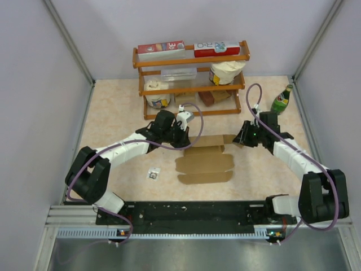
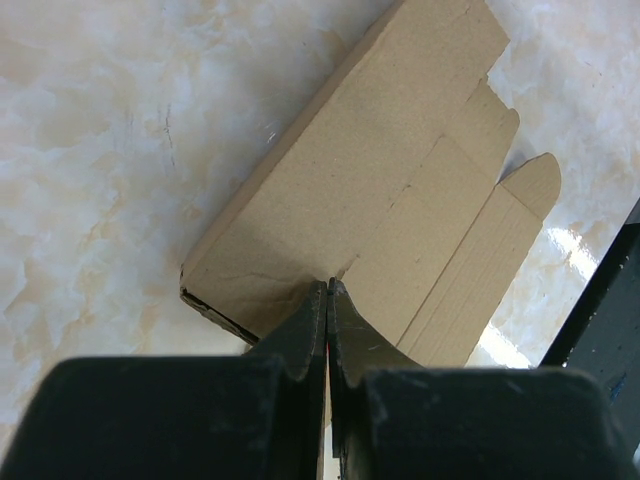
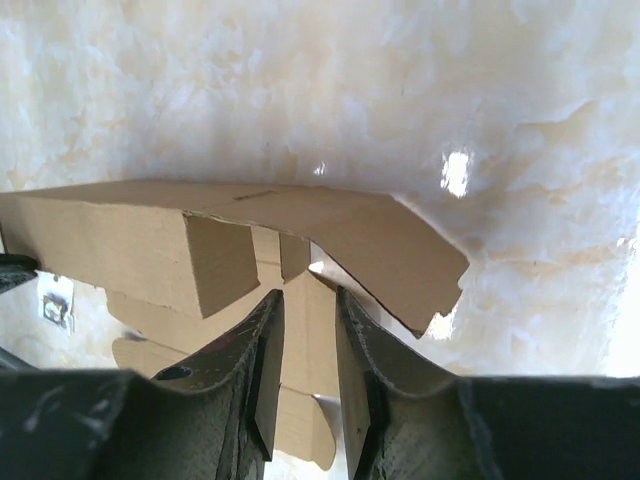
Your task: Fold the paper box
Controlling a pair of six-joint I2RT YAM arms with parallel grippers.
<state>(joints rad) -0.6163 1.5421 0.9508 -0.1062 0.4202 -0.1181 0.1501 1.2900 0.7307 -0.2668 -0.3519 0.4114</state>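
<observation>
The paper box [image 1: 206, 159] is a plain brown cardboard sheet with flaps, lying mid-table, its far long panel folded up. My left gripper [image 1: 181, 137] is at the box's far left corner. In the left wrist view the jaws [image 2: 328, 286] are pressed together on the edge of the box [image 2: 380, 190], with nothing between them. My right gripper [image 1: 241, 138] is at the box's far right end. In the right wrist view it [image 3: 308, 296] is open, with the raised panel and end flap [image 3: 390, 245] just beyond the fingertips and the flat sheet showing through the gap.
A wooden shelf [image 1: 243, 56] at the back holds red-and-white cartons, tubs and a small brown block. A green bottle [image 1: 281, 100] stands at the right, near the right arm. A small packet [image 1: 153, 173] lies on the table left of the box.
</observation>
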